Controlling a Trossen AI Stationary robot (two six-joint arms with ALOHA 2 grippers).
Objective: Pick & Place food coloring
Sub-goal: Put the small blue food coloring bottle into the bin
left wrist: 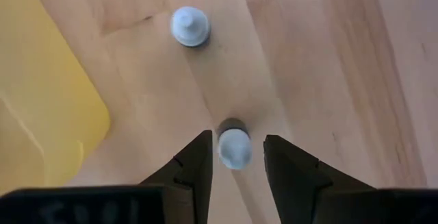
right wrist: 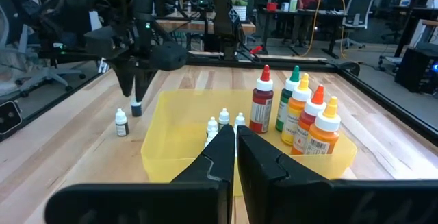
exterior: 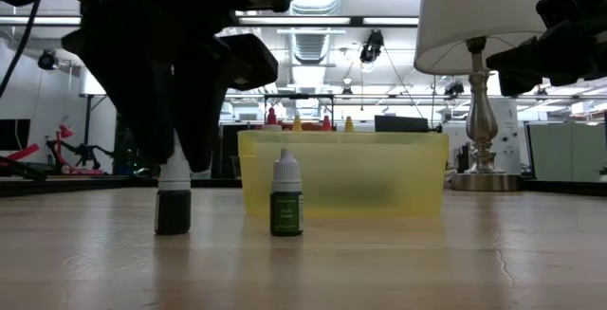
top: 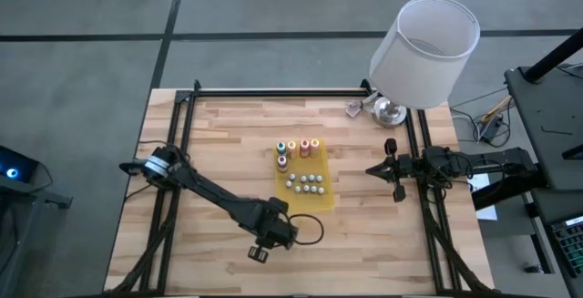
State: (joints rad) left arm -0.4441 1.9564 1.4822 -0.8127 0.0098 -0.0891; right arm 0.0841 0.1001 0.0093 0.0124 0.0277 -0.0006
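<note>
The tabletop (top: 228, 134) is pale striped wood. The tray (right wrist: 171, 142) is translucent yellow. Tall bottles (right wrist: 301, 107) in it are dark red, green and orange, with red, green, yellow and orange tips. The small food coloring bottles (exterior: 286, 194) are dark with white caps. The lamp shade (top: 426, 50) is white, its base silver.

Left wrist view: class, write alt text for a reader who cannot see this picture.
Seen from above, the left tool has its two dark fingers open on either side of a small white-capped bottle standing on the wooden table. A second white-capped bottle stands farther off, beside a yellow tray.
</note>
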